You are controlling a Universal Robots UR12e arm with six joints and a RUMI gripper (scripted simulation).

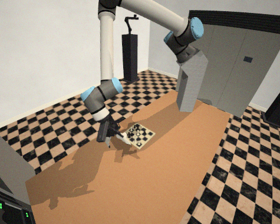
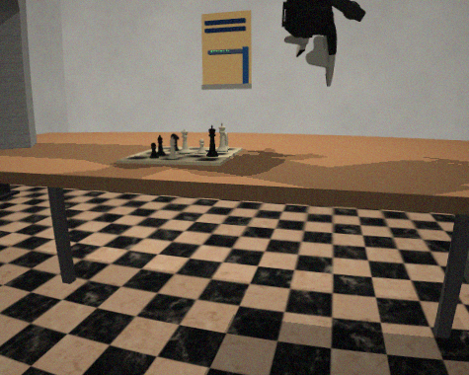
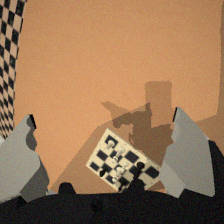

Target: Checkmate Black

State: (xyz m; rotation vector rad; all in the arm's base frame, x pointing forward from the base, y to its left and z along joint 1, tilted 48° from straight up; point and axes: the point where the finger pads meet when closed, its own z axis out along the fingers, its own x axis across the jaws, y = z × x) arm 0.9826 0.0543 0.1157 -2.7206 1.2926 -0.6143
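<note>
A small chessboard (image 1: 140,135) lies on the brown table top, with several black and white pieces standing on it. In the exterior view the board (image 2: 182,156) shows a tall black piece (image 2: 211,141) and a tall white piece (image 2: 222,138) at its right end. My gripper (image 1: 115,138) hangs well above the table, beside the board's near left edge. It is open and holds nothing. It shows high up in the exterior view (image 2: 316,54). In the wrist view the board (image 3: 125,160) lies far below between the two wide-apart fingers.
The long brown table (image 1: 132,165) stands on a checkered floor. A grey cabinet (image 1: 241,65) stands behind it, and the arm's grey base block (image 1: 191,82) rests at the table's far end. A poster (image 2: 226,49) hangs on the back wall.
</note>
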